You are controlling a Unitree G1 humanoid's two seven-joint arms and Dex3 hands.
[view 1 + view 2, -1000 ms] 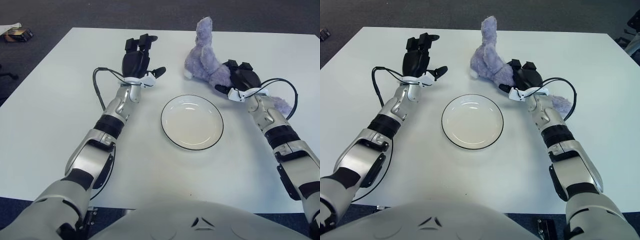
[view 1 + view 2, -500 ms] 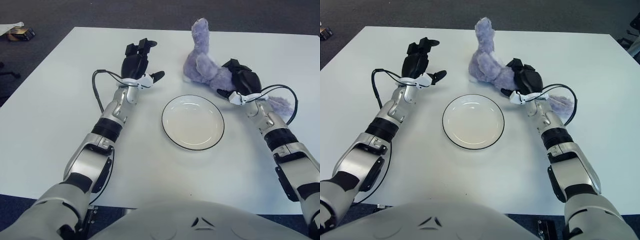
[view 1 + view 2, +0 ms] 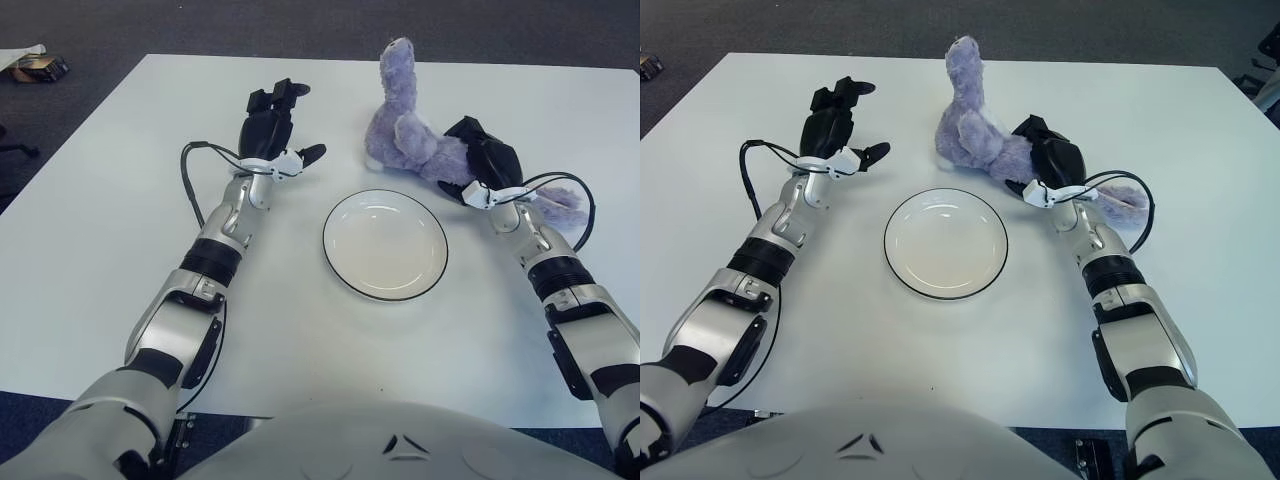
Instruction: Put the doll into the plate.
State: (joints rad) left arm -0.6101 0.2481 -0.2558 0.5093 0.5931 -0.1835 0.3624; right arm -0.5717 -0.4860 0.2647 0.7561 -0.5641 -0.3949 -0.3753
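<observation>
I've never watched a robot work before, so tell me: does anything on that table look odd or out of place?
Only the purple doll: it sprawls beyond the empty plate, one long limb sticking up, under the right hand. The left hand shows left of the plate.

— Left hand [image 3: 272, 130]: what am I seeing?
— I'm seeing it reaching forward, fingers spread, gripping nothing.
— Right hand [image 3: 482, 160]?
— I'm seeing it closing around the doll [image 3: 405, 125], forearm extending forward.

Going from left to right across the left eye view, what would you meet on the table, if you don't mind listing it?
Left hand → plate → right hand, which grips the purple doll.
</observation>
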